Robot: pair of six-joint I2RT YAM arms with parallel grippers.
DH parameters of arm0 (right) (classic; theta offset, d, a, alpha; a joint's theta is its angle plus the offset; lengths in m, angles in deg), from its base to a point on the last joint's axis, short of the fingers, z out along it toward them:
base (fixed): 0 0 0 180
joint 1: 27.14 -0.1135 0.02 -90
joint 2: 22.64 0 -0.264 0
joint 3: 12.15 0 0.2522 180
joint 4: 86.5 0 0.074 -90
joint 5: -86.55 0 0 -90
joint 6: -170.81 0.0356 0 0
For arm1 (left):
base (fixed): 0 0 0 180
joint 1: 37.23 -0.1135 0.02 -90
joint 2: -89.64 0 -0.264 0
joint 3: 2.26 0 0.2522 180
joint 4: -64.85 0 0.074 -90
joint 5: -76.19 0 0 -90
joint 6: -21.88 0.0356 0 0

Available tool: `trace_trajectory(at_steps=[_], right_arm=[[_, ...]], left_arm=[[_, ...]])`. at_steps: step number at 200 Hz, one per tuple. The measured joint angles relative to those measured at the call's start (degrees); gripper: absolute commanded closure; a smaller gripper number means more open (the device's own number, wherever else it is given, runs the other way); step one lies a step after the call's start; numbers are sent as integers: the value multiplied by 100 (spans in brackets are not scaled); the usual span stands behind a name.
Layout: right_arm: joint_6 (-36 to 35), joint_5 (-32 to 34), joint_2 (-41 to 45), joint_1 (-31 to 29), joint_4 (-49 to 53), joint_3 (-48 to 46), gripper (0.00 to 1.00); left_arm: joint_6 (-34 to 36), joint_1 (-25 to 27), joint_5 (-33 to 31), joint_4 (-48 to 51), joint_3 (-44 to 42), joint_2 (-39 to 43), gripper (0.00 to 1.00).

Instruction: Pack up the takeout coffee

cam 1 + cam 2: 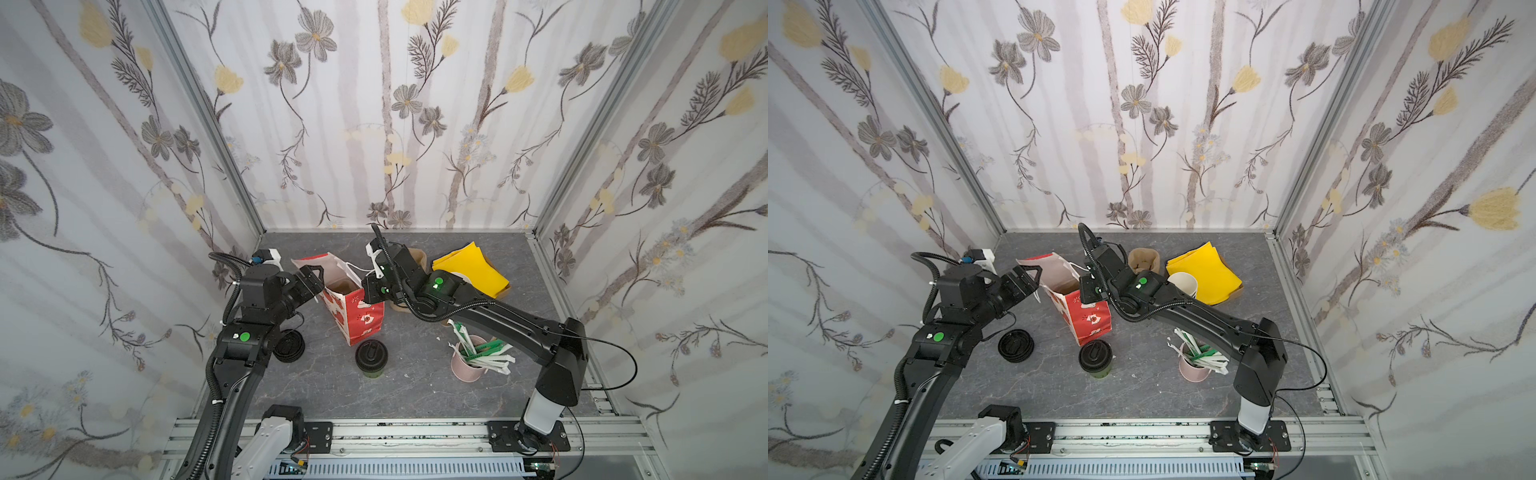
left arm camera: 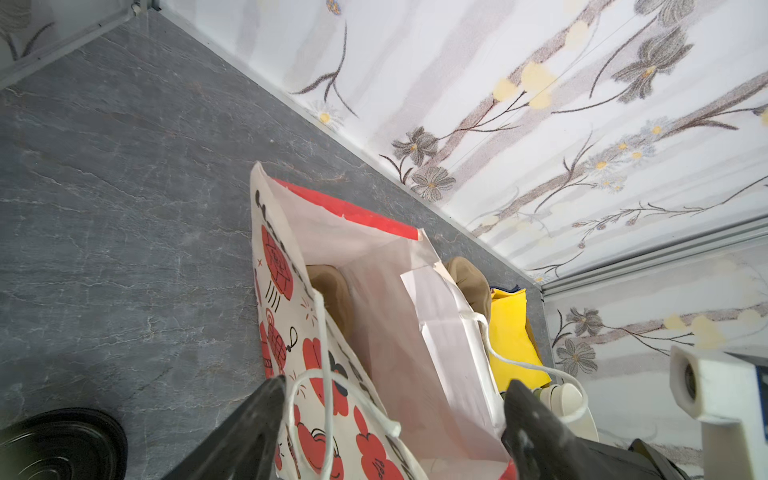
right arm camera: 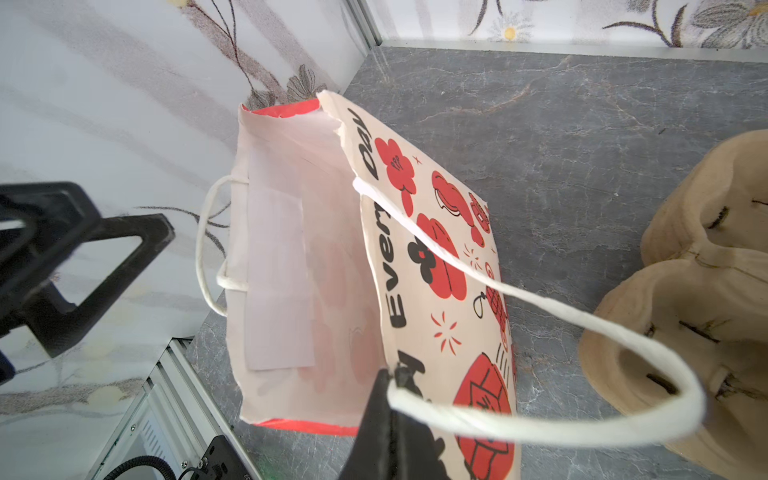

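While right fingers [image 3: 378,424] pinch bag [image 1: 357,316] rim, left fingers [image 2: 249,436] gape; coffee [image 1: 371,356] outside.

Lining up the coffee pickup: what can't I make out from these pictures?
In the left wrist view the paper bag hides most of a brown shape inside it with its own wall.
The takeout coffee is outside both wrist views; both top views show it only from above.
In both top views the right arm covers part of the pink cup.

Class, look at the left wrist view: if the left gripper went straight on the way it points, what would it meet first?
The paper bag: the left gripper has open jaws pointing at its printed side and rim, very close; depth is hard to judge.
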Motion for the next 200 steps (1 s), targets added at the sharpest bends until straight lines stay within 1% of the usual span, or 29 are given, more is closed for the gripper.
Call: trace_trajectory(at_steps=[31,41,53,81,100,122,143,162,179,200], right_arm=[[-136,26,26,94,372,299,47],[-173,87,96,74,516,404,42],[-256,175,256,7,660,479,39],[-289,352,704,-249,920,463,35],[-264,546,1008,-538,1117,155,33],[-70,693,1255,-1071,1449,-269,32],[140,1071,1189,-1759,1891,-271,33],[553,1318,1032,-2218,2277,-227,33],[1132,1663,881,-2391,2649,-221,31],[1937,2074,634,-2601,3101,-61,30]], left_arm=[[-28,-87,-258,116,254,-144,16],[-79,-122,-313,166,304,-203,16],[-175,-173,-341,256,352,-302,17],[-356,-280,-323,455,407,-516,16],[-494,-348,-251,546,463,-629,16],[-654,-378,-107,564,509,-686,17],[-772,-404,2,568,531,-658,18],[-776,-442,144,586,649,-776,19],[-791,-452,330,590,809,-1034,20],[-791,-459,398,590,975,-1241,19]])
